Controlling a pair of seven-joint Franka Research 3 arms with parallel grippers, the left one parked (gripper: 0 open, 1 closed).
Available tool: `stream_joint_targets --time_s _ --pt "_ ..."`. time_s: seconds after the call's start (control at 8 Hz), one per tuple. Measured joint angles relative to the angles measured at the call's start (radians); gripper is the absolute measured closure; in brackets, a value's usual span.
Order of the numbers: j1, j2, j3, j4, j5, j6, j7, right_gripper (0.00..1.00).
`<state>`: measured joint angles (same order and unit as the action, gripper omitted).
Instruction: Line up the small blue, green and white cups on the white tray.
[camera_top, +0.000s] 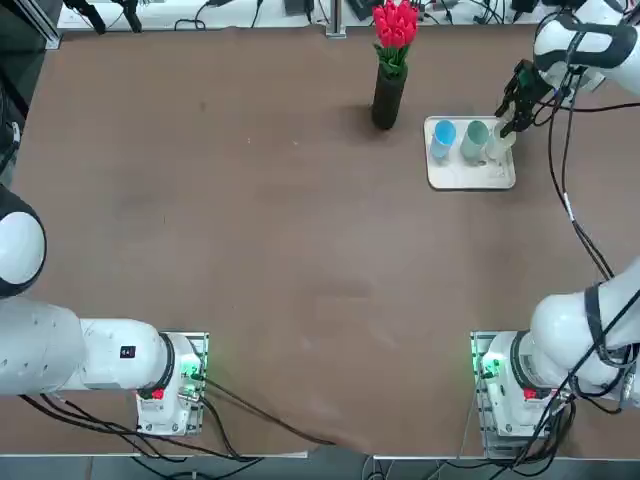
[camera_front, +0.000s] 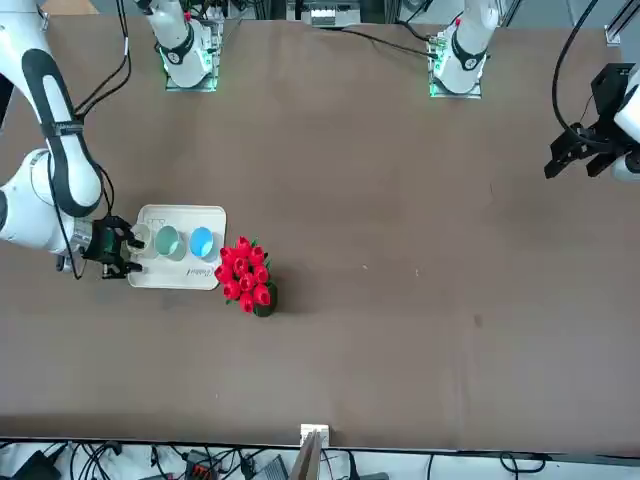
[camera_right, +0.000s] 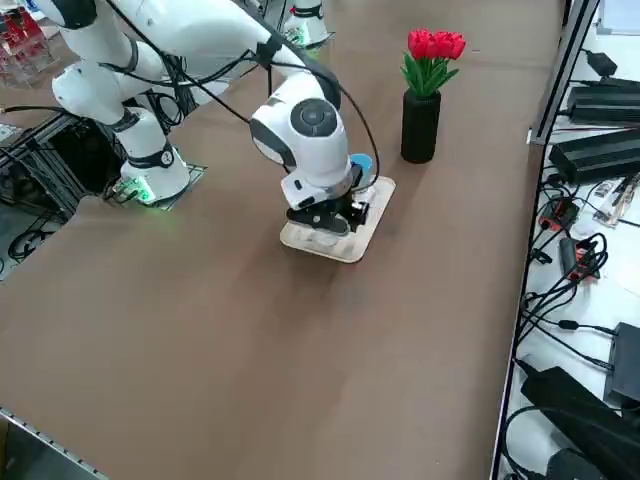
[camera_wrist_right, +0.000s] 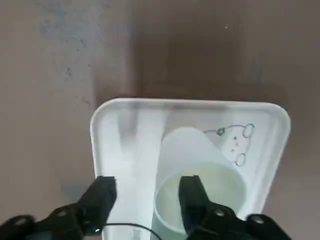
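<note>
On the white tray (camera_top: 470, 178) the blue cup (camera_top: 443, 135) and the green cup (camera_top: 475, 138) stand upright side by side. The white cup (camera_wrist_right: 210, 165) stands beside the green one, at the tray's end nearest my right gripper (camera_top: 507, 130). In the wrist view the right gripper (camera_wrist_right: 147, 197) is open and straddles the white cup's wall. One finger (camera_wrist_right: 192, 195) is over the cup's mouth. The other finger (camera_wrist_right: 102, 197) is outside the cup, above the tray (camera_wrist_right: 125, 130). From the right side, the arm hides most of the cups; only the blue cup (camera_right: 360, 163) shows.
A tall black vase with red flowers (camera_top: 389, 90) stands just beside the tray, on the blue cup's side. The table's far edge lies close behind the tray. Brown tabletop (camera_top: 280, 230) stretches toward the arm bases.
</note>
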<state>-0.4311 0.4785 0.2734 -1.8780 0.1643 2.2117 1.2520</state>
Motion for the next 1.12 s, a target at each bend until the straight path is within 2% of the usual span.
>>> stream_joint_targets --time_s 0.12,0.38,0.5,0.75,1.12 --pt "0.000 -0.023 0.000 0.038 0.000 -0.088 0.000 0.02" --pt "0.002 -0.072 0.001 0.140 -0.029 -0.286 -0.044 0.00" --pt "0.004 -0.087 0.007 0.201 -0.063 -0.388 -0.124 0.00" --pt "0.011 -0.096 0.038 0.329 -0.143 -0.541 -0.384 0.00" --pt "0.015 -0.106 0.049 0.431 -0.184 -0.651 -0.831 0.00"
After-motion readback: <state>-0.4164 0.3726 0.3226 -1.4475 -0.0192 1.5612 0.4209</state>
